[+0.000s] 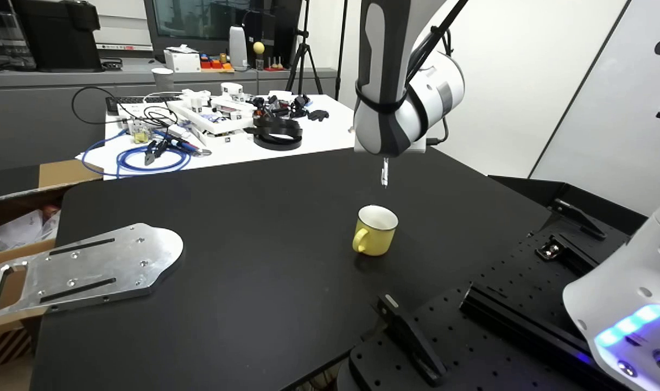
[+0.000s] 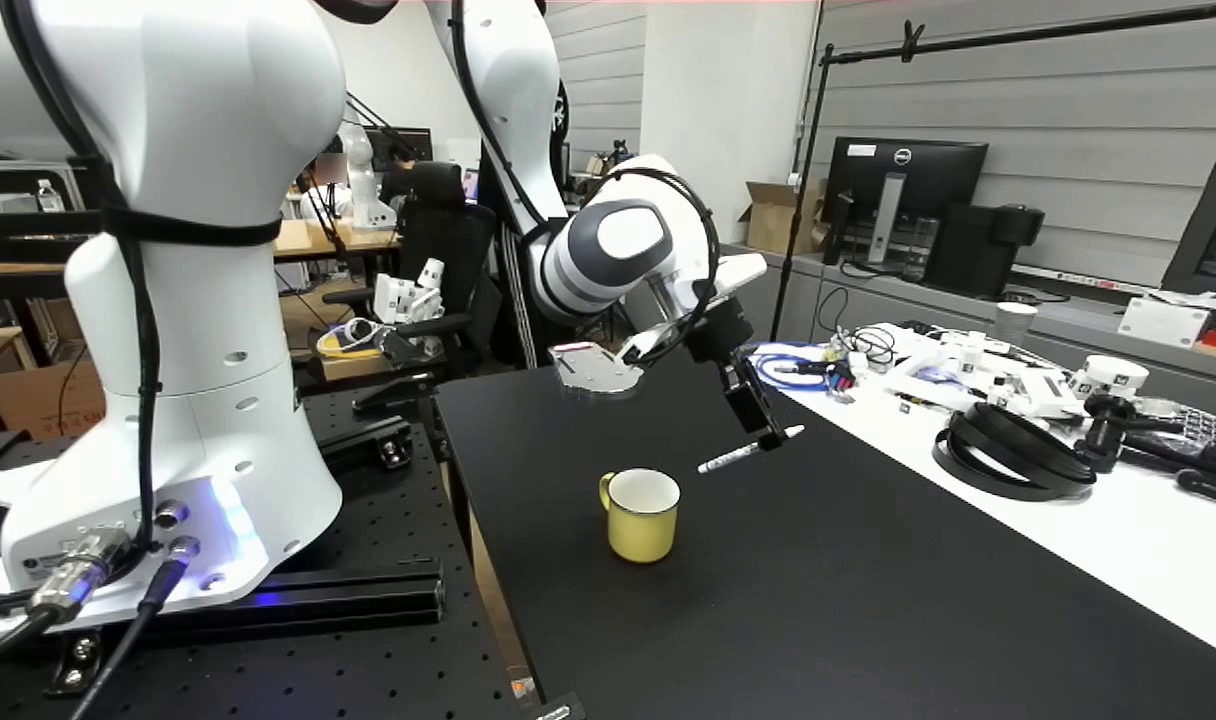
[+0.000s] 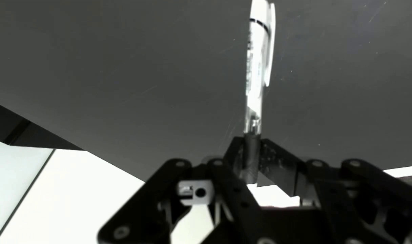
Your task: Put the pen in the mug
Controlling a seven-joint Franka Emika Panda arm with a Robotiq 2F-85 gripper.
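Note:
The yellow mug [image 1: 381, 239] with a white inside stands upright on the black table in both exterior views [image 2: 642, 532]. My gripper [image 2: 768, 438] is shut on the pen [image 2: 730, 459], which is held tilted above the table, up and to the right of the mug in that exterior view. In the wrist view, the fingertips [image 3: 251, 146] pinch the pen's dark grip end, and its white and clear barrel with clip [image 3: 256, 64] points away from the jaws. In an exterior view the pen [image 1: 385, 172] hangs below the arm, which hides the gripper. The mug is out of the wrist view.
A silver metal plate [image 1: 118, 255] lies at the table's side. A white table [image 1: 221, 155] with cables, tools and a black tape roll [image 2: 1013, 455] adjoins the black table [image 1: 243, 304]. The robot base [image 2: 168, 440] stands by another edge.

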